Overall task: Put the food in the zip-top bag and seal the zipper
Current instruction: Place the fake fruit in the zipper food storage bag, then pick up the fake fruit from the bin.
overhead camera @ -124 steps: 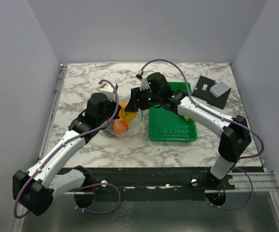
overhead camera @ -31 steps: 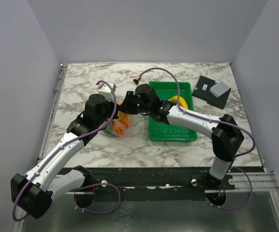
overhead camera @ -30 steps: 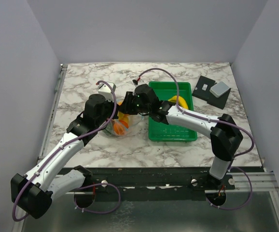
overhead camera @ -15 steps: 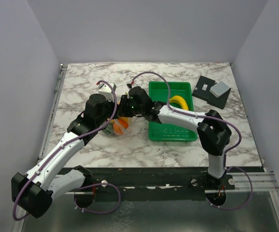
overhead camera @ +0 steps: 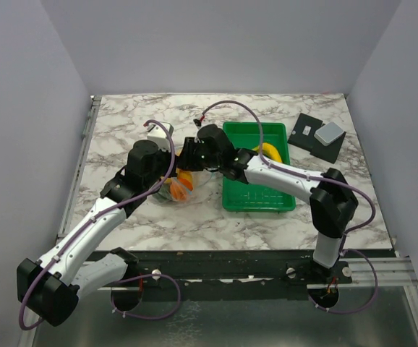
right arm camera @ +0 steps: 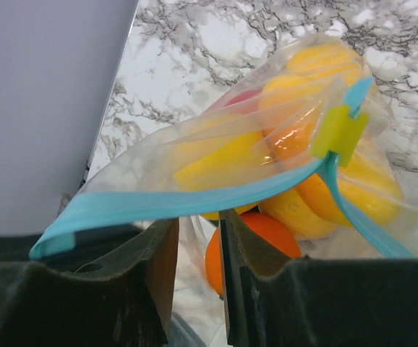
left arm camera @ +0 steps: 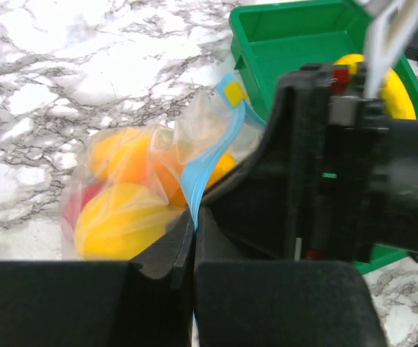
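Clear floppy plastic forms the zip-top bag. In the top view it lies on its side just at the 9 o'clock side of the tray, a little left of the table's middle. Inside it sit small rounded plastic fruits: several orange-yellow ones, a deeper orange one, and a red one at the bag's 8 o'clock edge in the left wrist view.

The zipper, a thin light blue strip along the bag's mouth, is raised off the table. A small yellow-green slider tab sits on it toward the 2 o'clock end in the right wrist view. Beyond the tab the strip parts into two bands.

The left gripper reaches in from the bag's 7 o'clock. Its fingers are pressed together on the blue strip, which rises from between their tips. The right gripper comes across from the bag's 3 o'clock, over the tray's middle. Its jaws stand a narrow gap apart. The strip runs across just past their tips, and clear film and an orange fruit show through the gap.

The green rectangular plastic tray holds a yellow curved piece in its 1 o'clock corner. At the tray's 1 o'clock, apart from it, lies a black square plate carrying a grey block. All of this rests on the white-and-grey marbled table.
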`<state>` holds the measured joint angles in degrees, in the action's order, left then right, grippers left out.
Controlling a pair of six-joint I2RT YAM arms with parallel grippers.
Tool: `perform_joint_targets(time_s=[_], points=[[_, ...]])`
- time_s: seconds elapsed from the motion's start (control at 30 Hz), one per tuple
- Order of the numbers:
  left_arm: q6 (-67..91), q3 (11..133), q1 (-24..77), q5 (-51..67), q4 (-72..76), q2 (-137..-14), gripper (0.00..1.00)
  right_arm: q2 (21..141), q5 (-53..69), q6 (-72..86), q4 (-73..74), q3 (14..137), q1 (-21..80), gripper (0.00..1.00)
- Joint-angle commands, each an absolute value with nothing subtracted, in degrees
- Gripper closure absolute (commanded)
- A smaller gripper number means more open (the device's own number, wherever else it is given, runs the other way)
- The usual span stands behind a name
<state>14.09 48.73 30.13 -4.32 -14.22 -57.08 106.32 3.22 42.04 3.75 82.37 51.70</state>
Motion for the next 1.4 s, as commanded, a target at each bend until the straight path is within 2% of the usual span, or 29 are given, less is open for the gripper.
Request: perform_joint_targets(time_s=[0.0,0.53,0.73,1.13,1.27,1.37], points=[[14.44,48.87,30.41,-4.64,-13.61,-56.91,1.00,100.47,0.25,38.91,6.69,83.40,52.12,0.65],[14.55,49.03,30.41,-5.12,-13.80,-57.78,1.00,84.95,-13.19,29.19,21.38,75.23,50.19,0.64],[14.55,49.21,30.41,-4.75,-13.77,-58.49,1.00,82.91,-17.54,23.69,28.19,75.18,47.27,0.64],[14.48,49.13,30.42,-4.92,-13.73,-58.45,1.00,87.16,-19.68,17.89,35.76,76.11,36.66,0.48],[14.42,49.13,30.41,-4.83,-13.83,-58.27,1.00,90.13,-24.09,16.42,36.11,75.98,33.77,0.44],[14.48,49.13,30.41,-4.88,-13.84,-58.19,1.00,92.15,-25.92,15.92,36.37,76.53,32.35,0.38]])
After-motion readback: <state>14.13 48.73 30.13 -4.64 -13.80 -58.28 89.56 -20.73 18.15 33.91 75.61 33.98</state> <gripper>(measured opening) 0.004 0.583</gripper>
